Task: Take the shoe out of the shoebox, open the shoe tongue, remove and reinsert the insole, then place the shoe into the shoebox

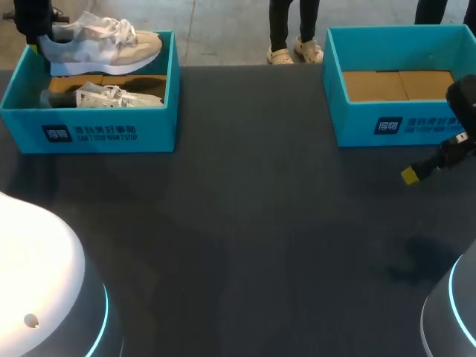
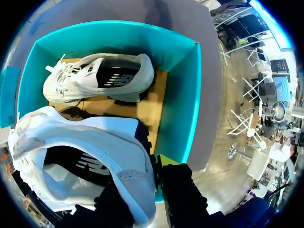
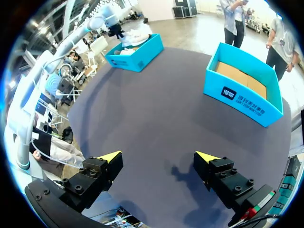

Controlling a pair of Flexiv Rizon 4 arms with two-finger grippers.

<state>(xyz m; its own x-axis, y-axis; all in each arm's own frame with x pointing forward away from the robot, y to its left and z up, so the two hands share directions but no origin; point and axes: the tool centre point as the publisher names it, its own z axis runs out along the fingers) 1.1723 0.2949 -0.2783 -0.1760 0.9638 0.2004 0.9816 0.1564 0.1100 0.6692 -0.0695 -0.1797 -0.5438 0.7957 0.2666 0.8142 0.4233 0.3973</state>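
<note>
One sneaker (image 1: pixel 100 46) hangs above 10-o'clock shoebox (image 1: pixel 89 130), heel pinched by left claw (image 2: pixel 142 190) | right claw (image 3: pixel 159 159) spread, 3 o'clock.

The dark surface (image 1: pixel 245 223) I look down on
I see one wide, dark grey top, flat and smooth. Its far edge runs straight across. A soft shadow (image 1: pixel 418 262) lies on it near my right side.

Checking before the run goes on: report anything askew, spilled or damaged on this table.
Nothing is spilled or damaged. The second shoe stands upright on its sole in the left shoebox, below the lifted shoe that the left gripper holds by the heel.
</note>
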